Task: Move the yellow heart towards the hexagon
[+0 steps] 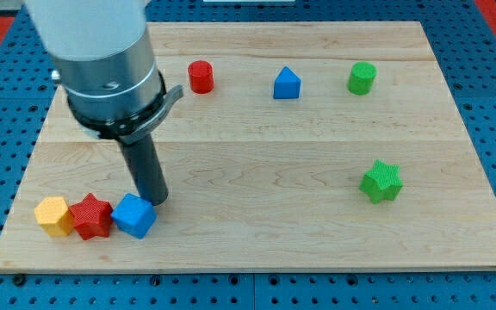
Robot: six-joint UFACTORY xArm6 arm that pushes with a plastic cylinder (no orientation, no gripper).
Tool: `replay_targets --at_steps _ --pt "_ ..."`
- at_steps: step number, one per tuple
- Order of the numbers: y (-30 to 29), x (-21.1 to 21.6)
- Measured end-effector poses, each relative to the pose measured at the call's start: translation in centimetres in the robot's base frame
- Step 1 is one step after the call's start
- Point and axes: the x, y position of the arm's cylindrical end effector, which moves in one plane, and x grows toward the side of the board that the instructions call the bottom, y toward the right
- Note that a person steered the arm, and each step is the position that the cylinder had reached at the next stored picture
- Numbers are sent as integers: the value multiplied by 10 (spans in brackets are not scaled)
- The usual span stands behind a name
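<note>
Look first at my tip (155,201): it is the bare lower end of a straight dark rod, so there is no hand to be wide or narrow, and it holds nothing. The rod comes down nearly upright from the grey arm housing at the view's top left, tilted slightly toward the view's right. You see the tip resting on the table (257,232), against the upper right edge of the blue cube (133,215), which lies at its 8 o'clock.

Beyond the cube, at 9 o'clock, the red star (90,215) touches it, and the yellow hexagon (52,215) touches the star. The yellow heart does not show anywhere in your view.

At 1 o'clock stands the red cylinder (201,77); at 2 o'clock, the blue triangle (287,84) and, farther out, the green cylinder (362,78). The green star (381,182) sits at 3 o'clock, well apart.

You can count seven blocks: two red, two blue, two green, one yellow.
</note>
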Motion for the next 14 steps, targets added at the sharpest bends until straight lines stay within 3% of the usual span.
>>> replay_targets --at_steps 1,5,6,7,8,10,11,12,13,14 --pt "2 -4" --pt "29 -192" --pt "-13 -209" --pt "-57 -180" --pt "-59 -149" --pt "-58 -214" --pt "-89 -227" --pt "-115 -187" --pt "-102 -135" --pt "-108 -153"
